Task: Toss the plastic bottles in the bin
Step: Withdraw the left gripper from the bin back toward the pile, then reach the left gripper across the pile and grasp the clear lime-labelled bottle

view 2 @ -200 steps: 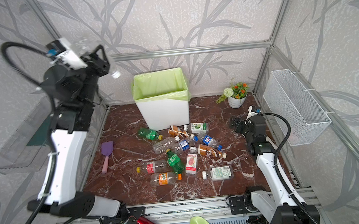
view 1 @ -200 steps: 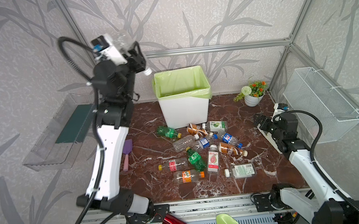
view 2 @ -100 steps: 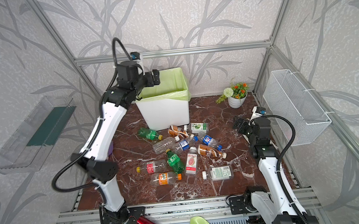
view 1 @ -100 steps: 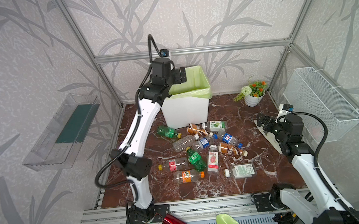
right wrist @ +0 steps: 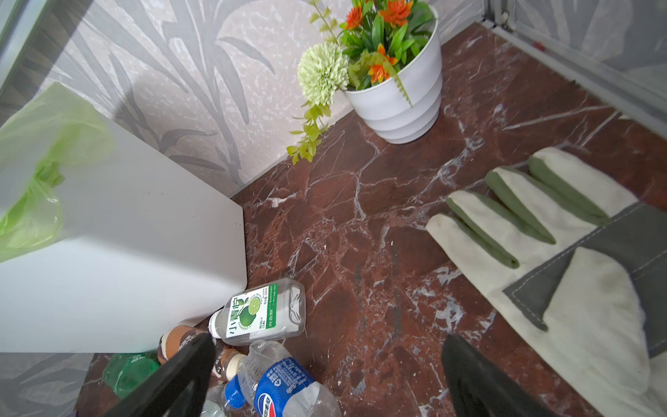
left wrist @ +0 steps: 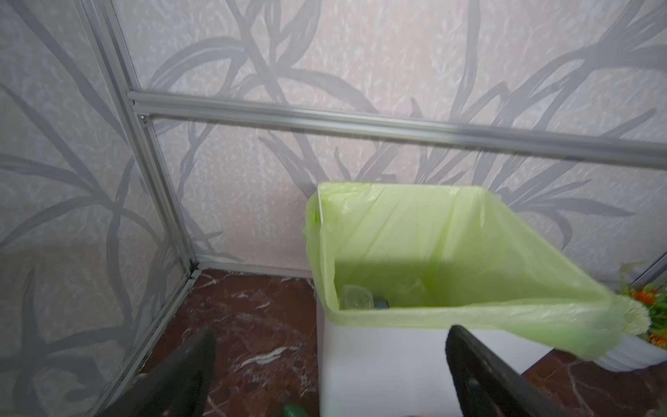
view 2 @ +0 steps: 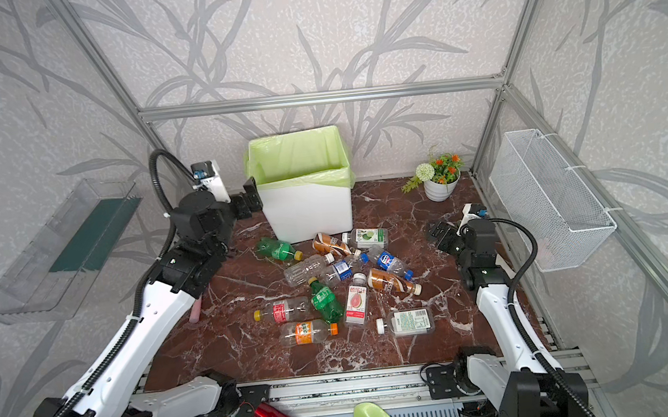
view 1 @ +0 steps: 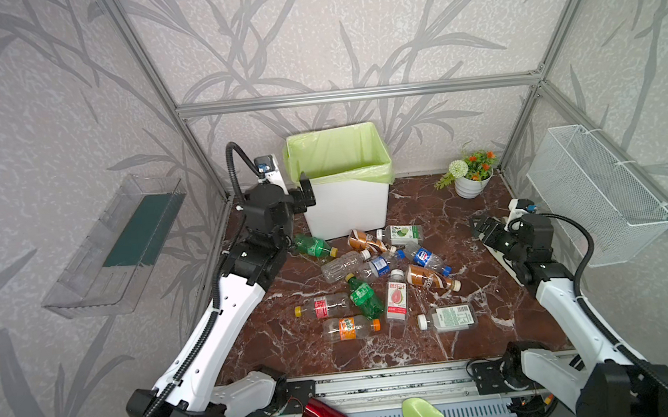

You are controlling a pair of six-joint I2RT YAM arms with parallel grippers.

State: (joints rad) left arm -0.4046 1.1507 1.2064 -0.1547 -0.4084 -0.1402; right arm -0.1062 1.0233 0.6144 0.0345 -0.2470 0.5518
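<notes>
Your left gripper [view 1: 304, 190] hangs by the bin [view 1: 349, 210], at its front-left corner, jaws apart, empty — right gripper [view 1: 483, 227] low, jaws apart, between plastic bottles [view 1: 365, 297] and glove [right wrist: 592, 296].

Bright, even light; left wrist view slightly blurred.

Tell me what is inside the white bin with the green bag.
Deep inside the tall white rectangular bin lined with light green plastic, the left wrist view shows what look like clear plastic bottles, blurred. Its near rim covers the rest of the bottom.
</notes>
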